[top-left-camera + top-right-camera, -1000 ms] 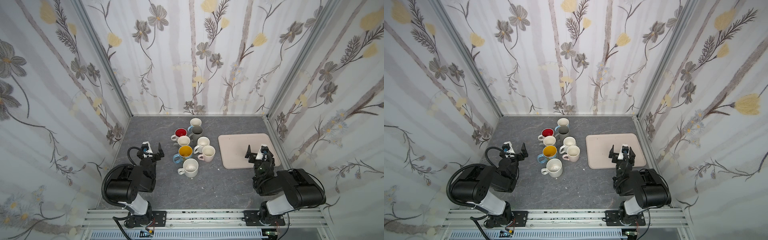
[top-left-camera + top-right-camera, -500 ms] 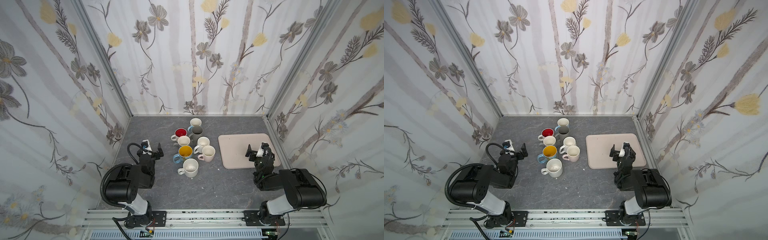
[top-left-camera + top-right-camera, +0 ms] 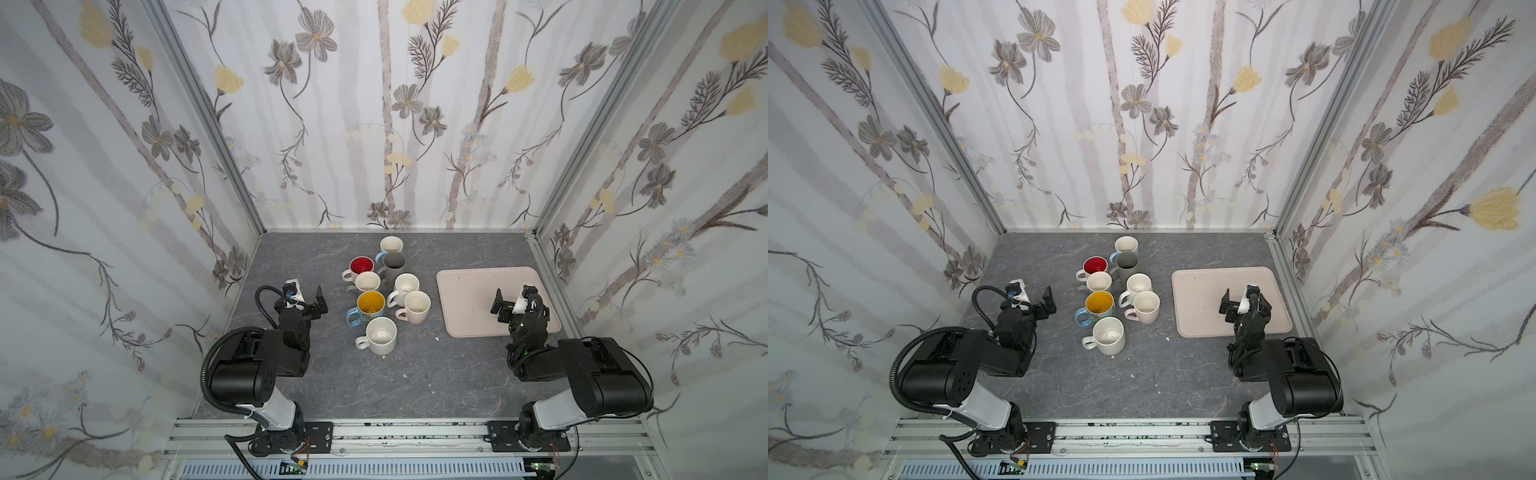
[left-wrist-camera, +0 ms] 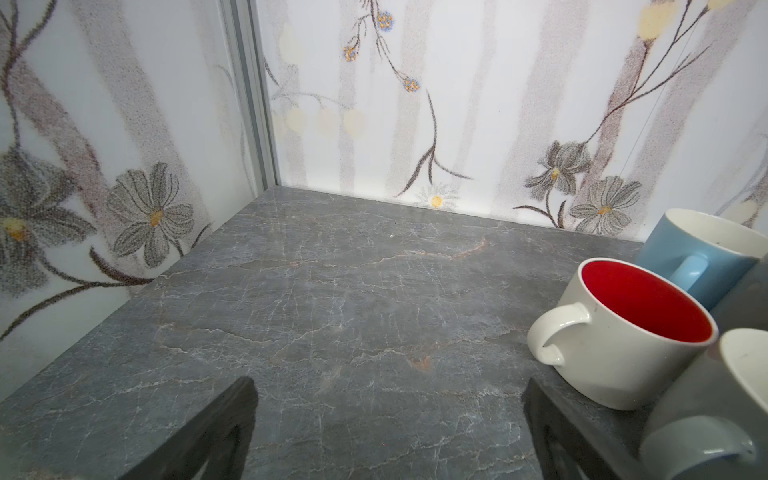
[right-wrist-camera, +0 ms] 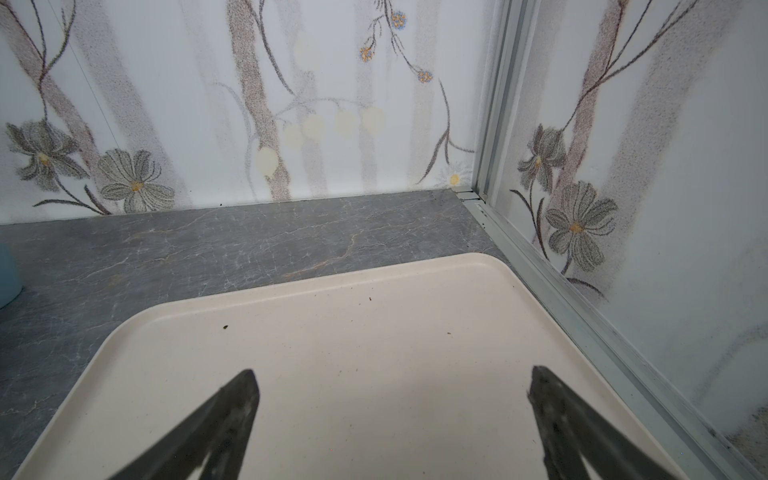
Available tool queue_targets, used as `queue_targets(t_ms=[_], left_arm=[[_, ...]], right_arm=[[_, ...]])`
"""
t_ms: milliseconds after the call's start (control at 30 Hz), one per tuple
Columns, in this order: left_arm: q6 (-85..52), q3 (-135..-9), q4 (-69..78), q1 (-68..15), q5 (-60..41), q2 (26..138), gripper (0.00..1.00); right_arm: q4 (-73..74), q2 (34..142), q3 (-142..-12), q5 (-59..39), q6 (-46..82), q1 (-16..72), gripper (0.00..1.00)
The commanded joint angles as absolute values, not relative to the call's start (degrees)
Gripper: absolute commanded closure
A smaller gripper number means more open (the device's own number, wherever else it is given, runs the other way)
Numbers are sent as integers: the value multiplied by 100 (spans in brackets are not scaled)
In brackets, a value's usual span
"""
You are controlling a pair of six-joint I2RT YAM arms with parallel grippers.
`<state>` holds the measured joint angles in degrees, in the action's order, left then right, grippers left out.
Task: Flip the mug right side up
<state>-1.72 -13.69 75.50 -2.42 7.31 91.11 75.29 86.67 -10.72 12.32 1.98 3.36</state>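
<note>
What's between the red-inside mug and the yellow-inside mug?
A cream-inside mug, mouth up, stands between the red-inside mug and the yellow-inside mug, seen in both top views.

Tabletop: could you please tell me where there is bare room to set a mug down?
The tray is bare, though the right tool hangs over its right half. The table is free in front of the mug cluster, along the near edge, and beyond the left tool toward the back-left corner. The cluster is crowded.
</note>
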Motion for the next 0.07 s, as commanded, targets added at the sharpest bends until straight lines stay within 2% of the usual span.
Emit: queue_targets(t_ms=[0,33], left_arm=[[-225,-1402,7620,-237,738,9097,0],[-227,-1397,7633,-239,738,9096,0]], right_arm=[[7620,8648,-1107,1217,194,337,1],[7620,8648,-1103,1211,201,334,1]])
